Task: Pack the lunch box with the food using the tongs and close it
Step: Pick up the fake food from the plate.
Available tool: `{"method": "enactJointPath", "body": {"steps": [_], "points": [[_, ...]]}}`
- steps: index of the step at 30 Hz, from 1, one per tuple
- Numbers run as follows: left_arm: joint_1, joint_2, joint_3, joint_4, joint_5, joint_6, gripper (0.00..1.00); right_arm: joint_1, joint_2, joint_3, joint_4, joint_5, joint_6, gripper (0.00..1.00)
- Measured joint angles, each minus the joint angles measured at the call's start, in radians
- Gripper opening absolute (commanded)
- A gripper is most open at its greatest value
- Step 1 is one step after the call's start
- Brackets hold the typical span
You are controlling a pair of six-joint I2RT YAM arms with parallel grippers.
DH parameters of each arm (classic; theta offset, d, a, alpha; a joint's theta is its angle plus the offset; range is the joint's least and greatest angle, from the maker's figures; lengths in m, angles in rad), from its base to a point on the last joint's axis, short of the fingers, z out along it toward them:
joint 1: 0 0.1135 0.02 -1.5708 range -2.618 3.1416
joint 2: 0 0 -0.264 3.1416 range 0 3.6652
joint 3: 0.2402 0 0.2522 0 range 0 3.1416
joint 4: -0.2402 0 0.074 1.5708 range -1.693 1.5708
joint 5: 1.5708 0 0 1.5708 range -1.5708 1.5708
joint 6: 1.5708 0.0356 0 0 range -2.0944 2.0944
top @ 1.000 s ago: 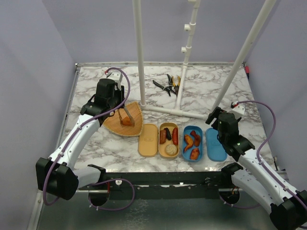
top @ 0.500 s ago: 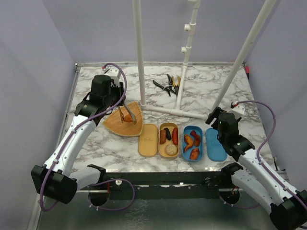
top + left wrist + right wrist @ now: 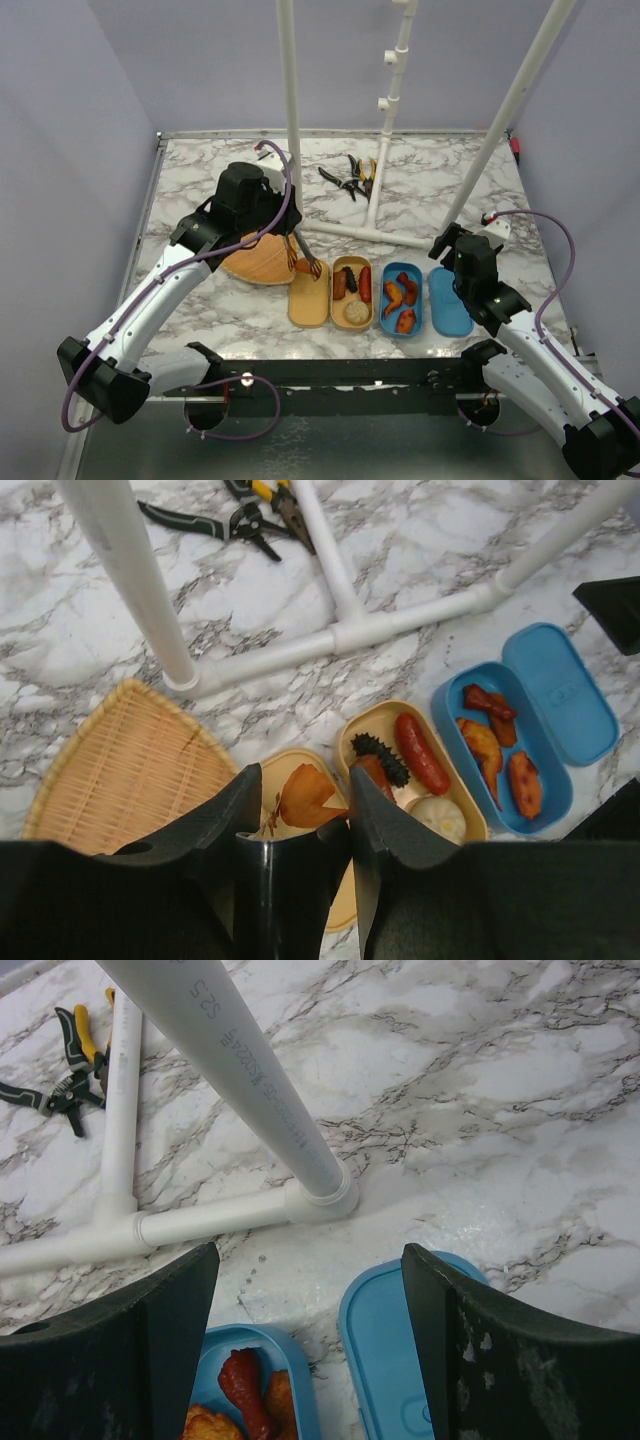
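Left gripper is clamped on the slim grey metal tongs, whose tips pinch a glossy orange food piece just ahead of the fingers, above the smooth tan oval lid. A second ago it hung over the woven fan-shaped tray — now at its right edge. Right gripper, jaws wide apart, has not moved from above the blue lid. Dark print on the white pipe is partly readable.
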Motion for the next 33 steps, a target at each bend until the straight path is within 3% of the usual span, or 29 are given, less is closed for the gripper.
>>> {"method": "enactJointPath", "body": {"steps": [8,20,33], "points": [[-0.118,0.013,0.088,0.006,-0.014,-0.018,0.25,0.0,-0.008,0.0,0.0,0.0,0.0,0.79],[-0.439,0.17,0.1,0.088,-0.032,-0.036,0.25,0.0,-0.009,0.008,-0.003,0.0,0.0,0.79],[-0.491,0.338,0.124,0.258,0.015,-0.041,0.25,0.0,-0.021,0.013,-0.007,0.005,-0.001,0.79]]}}
